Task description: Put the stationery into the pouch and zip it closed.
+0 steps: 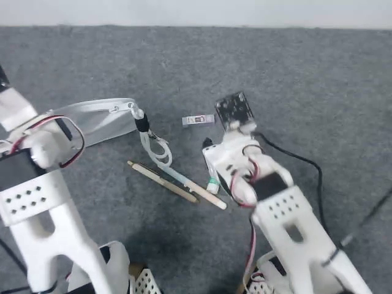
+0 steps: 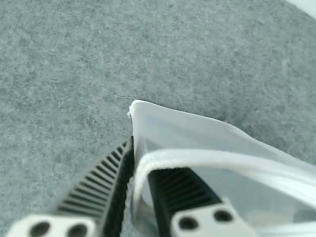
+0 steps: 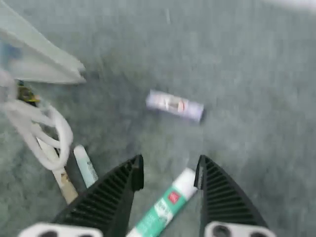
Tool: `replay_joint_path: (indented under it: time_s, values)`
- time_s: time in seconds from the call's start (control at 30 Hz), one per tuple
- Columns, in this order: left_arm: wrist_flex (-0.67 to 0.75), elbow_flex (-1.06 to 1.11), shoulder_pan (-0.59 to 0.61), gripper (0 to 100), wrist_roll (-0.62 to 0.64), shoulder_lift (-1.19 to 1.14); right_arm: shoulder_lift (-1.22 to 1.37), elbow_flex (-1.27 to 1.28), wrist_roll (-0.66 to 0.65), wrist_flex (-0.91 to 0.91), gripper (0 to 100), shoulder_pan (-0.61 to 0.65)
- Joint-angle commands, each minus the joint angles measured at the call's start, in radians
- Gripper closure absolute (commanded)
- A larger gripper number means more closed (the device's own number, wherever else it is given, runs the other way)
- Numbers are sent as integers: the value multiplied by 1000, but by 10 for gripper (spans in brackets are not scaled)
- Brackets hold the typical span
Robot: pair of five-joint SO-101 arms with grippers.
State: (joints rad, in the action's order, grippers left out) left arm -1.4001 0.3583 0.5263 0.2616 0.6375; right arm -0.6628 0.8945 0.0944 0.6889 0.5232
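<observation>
A translucent white pouch (image 1: 101, 119) lies at the left, and my left gripper (image 2: 138, 153) is shut on its rim (image 2: 207, 158). From the pouch's zip pull (image 1: 142, 124) a white cord (image 1: 160, 152) trails onto the carpet. A wooden pencil (image 1: 160, 174) and a pale pen (image 1: 197, 187) lie side by side in the middle. My right gripper (image 3: 168, 170) moves part open well above the carpet, with a green-and-white tube (image 3: 165, 208) lying below its fingers. A small white eraser (image 3: 174, 105) rests farther off, beyond the fingertips.
Grey carpet (image 1: 306, 79) covers the whole surface, with wide bare room at the back and right. A black cable (image 1: 300, 160) runs from the right arm. The pouch corner (image 3: 44, 61) and cord (image 3: 47, 129) lie near the right gripper.
</observation>
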Motion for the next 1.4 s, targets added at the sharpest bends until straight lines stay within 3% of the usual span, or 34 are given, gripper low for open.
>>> replay_joint_path:
  time_s: [0.0,0.23,0.47,0.93,1.13,1.37]
  values:
    - [31,-7,3,990,15,0,120,-186,104,97,842,-21]
    - [31,-7,3,990,15,0,348,-359,264,209,842,-19]
    - [28,-5,-18,990,15,-2,516,-451,341,245,842,-8]
    - [46,22,-18,990,15,-2,788,-594,341,294,842,2]
    - [54,27,-18,990,15,-2,903,-675,339,312,842,-50]
    - [54,35,-18,990,15,-2,1036,-833,341,475,859,-48]
